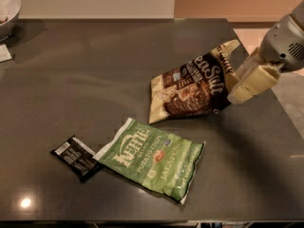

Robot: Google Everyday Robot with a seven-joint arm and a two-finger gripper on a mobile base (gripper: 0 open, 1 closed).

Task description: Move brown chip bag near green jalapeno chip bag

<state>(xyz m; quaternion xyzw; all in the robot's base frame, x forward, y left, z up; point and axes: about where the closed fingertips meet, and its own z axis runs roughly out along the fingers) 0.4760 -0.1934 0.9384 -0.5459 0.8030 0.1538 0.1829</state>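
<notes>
The brown chip bag [190, 91] is right of the table's middle. Its left end rests on the dark table [95, 80] and its right end is raised and tilted up. My gripper [236, 83] comes in from the right edge, with cream fingers [251, 82] opening at the bag's right end. The green jalapeno chip bag [152, 158] lies flat at the front centre, a short gap below and left of the brown bag, not touching it.
A small black packet [76, 156] lies against the green bag's left end. A white bowl [7, 11] and a white paper [4, 52] sit at the far left. The table's right edge is close under my arm.
</notes>
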